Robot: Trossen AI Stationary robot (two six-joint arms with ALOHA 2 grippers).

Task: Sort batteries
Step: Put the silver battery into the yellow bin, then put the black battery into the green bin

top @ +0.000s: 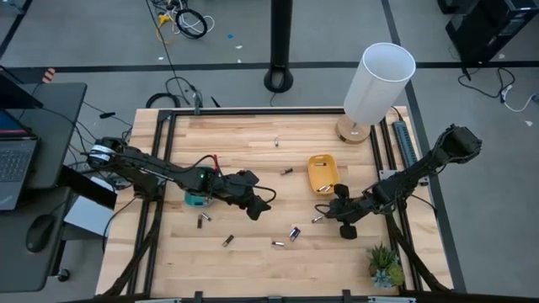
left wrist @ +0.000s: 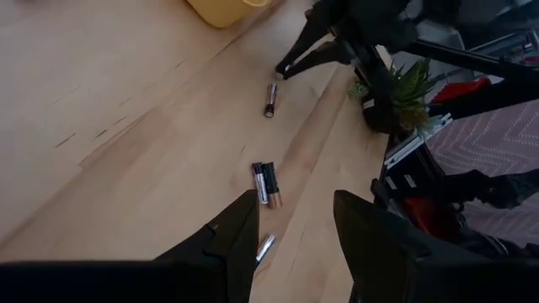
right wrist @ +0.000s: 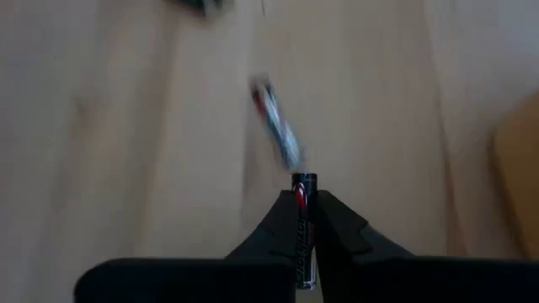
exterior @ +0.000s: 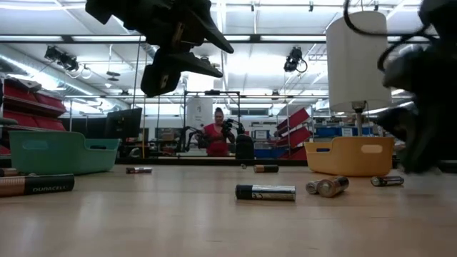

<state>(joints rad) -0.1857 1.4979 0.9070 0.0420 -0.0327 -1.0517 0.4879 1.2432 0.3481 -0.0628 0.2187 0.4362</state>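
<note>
Several small batteries lie scattered on the wooden table (top: pixel 253 135), among them a pair (top: pixel 295 233), one (top: pixel 277 244) and one (top: pixel 227 241). My right gripper (top: pixel 327 215) is low over the table near the yellow tray (top: pixel 322 172), shut on a dark battery (right wrist: pixel 303 210). Another battery (top: pixel 317 220) lies just past its tips. My left gripper (left wrist: pixel 295 244) hangs open above the table's middle, beside the green tray (top: pixel 195 199), with nothing between its fingers. My right gripper pinches the dark battery's long sides (right wrist: pixel 304 220) between its two fingers (right wrist: pixel 337 227). The battery lies along the fingers, and its far end (right wrist: pixel 304 178) sticks out past the tips. The fingers slant down toward the table. Whether the battery is clear of the wood, I cannot tell.
A white lamp (top: pixel 379 84) on a wooden base stands at the far right corner, and a small potted plant (top: pixel 385 265) at the near right. More batteries lie at the far middle (top: pixel 276 141) and by the yellow tray (top: pixel 286 171). A person stands in the room behind.
</note>
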